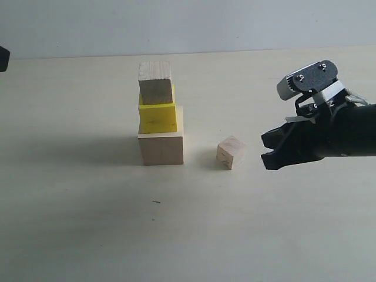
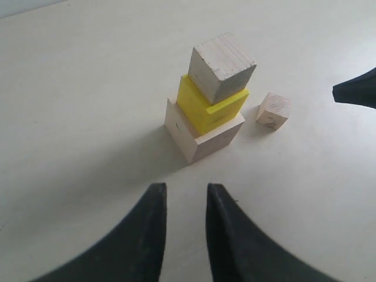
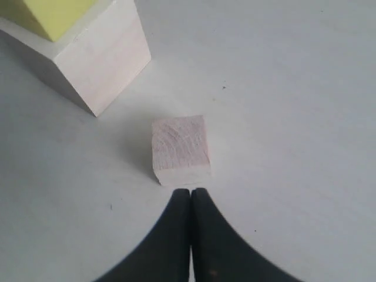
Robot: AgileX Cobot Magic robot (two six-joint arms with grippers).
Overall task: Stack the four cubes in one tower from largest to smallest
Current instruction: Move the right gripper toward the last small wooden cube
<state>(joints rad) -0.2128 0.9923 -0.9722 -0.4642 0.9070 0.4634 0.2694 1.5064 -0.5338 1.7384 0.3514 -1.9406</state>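
Three cubes stand as a tower: a large pale wood cube [image 1: 161,148] at the base, a yellow cube [image 1: 157,118] on it, and a small wood cube [image 1: 155,82] on top, turned slightly askew. To the right of the tower, the last small wood cube [image 1: 231,153] lies loose on the table. My right gripper [image 1: 265,151] hovers just right of it, shut and empty; in the right wrist view its tips [image 3: 191,191] sit right before the loose cube [image 3: 180,147]. My left gripper [image 2: 186,191] is open and empty, set back from the tower [image 2: 205,126].
The pale tabletop [image 1: 88,223] stretches around the cubes, ending at a wall along the back. A dark part of the left arm [image 1: 3,59] shows at the far left edge. The right gripper's tip [image 2: 355,91] enters the left wrist view beside the loose cube [image 2: 273,110].
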